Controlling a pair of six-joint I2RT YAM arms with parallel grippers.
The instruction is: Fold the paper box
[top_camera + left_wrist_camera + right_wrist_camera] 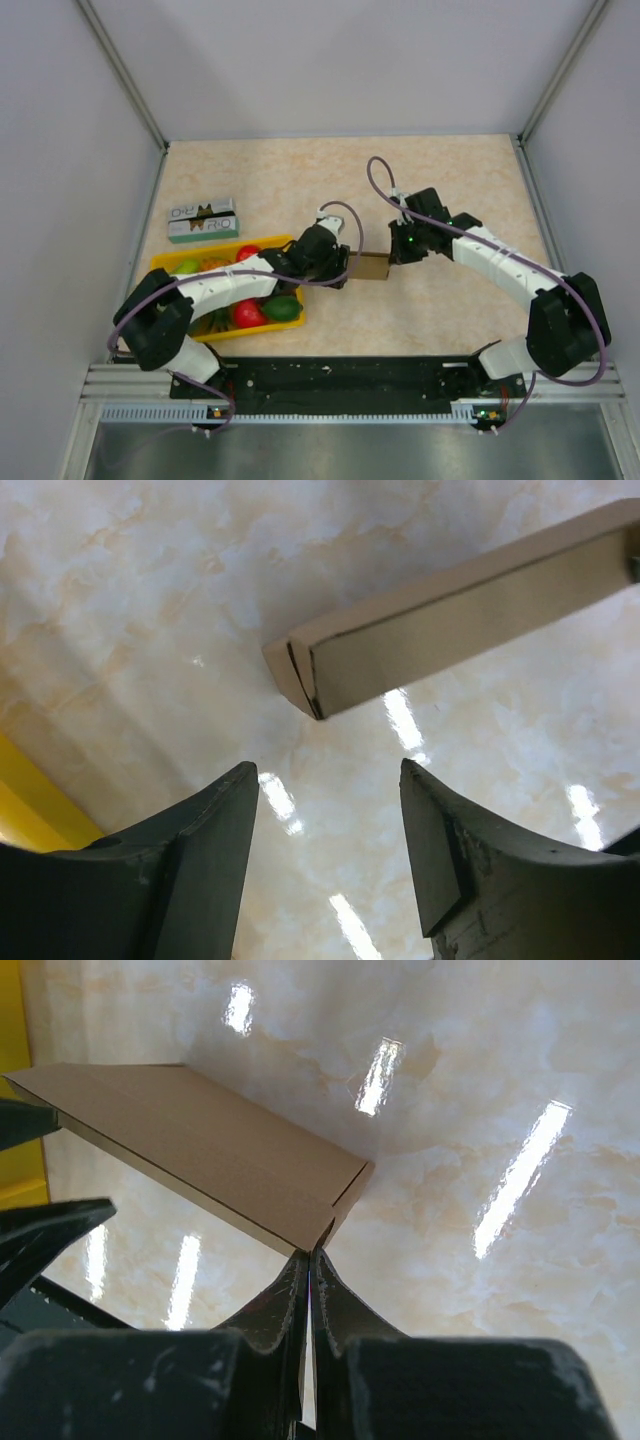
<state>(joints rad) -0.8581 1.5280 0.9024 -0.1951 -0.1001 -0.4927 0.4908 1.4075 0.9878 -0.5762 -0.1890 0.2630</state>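
The paper box (370, 267) is a brown cardboard box with standing sides in the middle of the table, between my two grippers. My right gripper (397, 256) is shut, and its tips (312, 1256) pinch the near corner of the paper box (200, 1145). In the left wrist view the paper box (470, 615) lies ahead of my left gripper (328, 770). That gripper is open with only table between its fingers, a short gap from the box's end. The left gripper (340, 268) sits just left of the box, and its dark fingers (50, 1225) show at the left edge of the right wrist view.
A yellow tray (170, 260) with red and green fruit lies under the left arm at the front left. A green-and-white carton (203, 221) lies behind it. Grey walls close off the table's left, right and back sides.
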